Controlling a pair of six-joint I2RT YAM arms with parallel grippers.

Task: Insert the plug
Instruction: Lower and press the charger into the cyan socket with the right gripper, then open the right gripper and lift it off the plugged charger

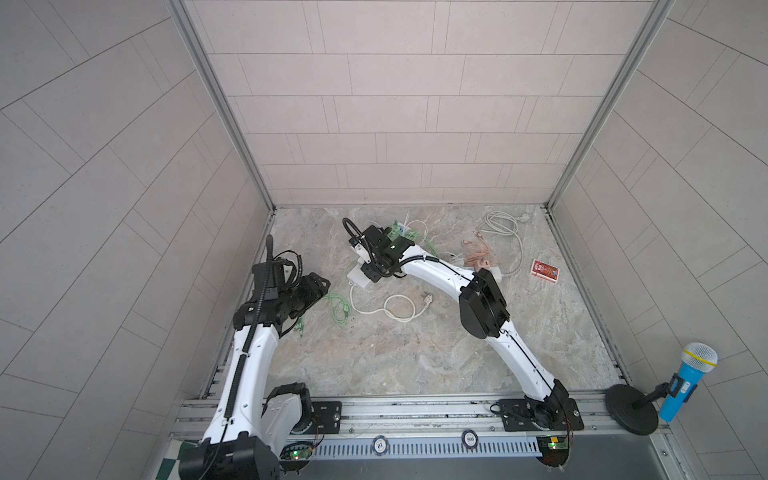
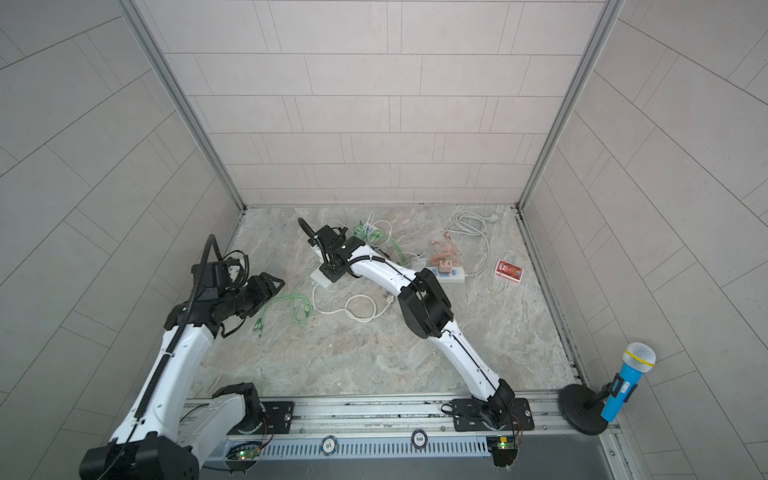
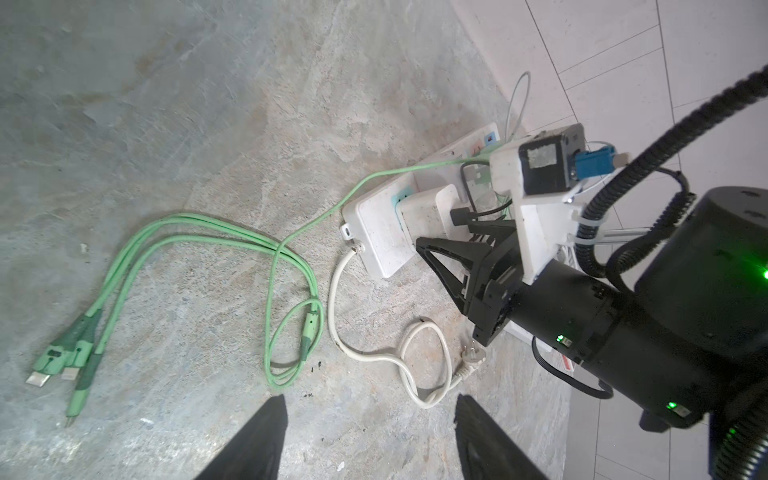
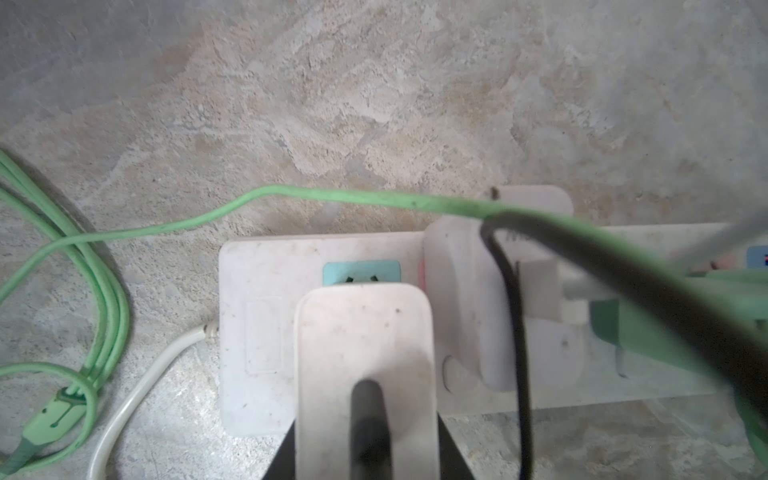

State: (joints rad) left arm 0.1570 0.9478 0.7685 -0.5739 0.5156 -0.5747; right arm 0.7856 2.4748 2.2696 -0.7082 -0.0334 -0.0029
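Finding the right end effector (image 4: 365, 440) clamped on the white plug (image 4: 361, 332) at the power strip's (image 4: 257, 332) teal socket (image 4: 361, 272), we note green cable (image 4: 332, 195) and black cord (image 4: 511, 291) crossing it. Left end effector (image 3: 370, 436) gapes empty.

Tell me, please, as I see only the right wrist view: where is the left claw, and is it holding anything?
Observer: The left claw hangs open and empty, short of the power strip.
Operator: Thanks. Is the strip's own white cord plugged in?
Observer: No, its plug lies loose on the table.
Operator: Is there another strip?
Observer: Yes, in a top view a second strip lies beside the right arm's elbow, a pink adapter sitting on it.
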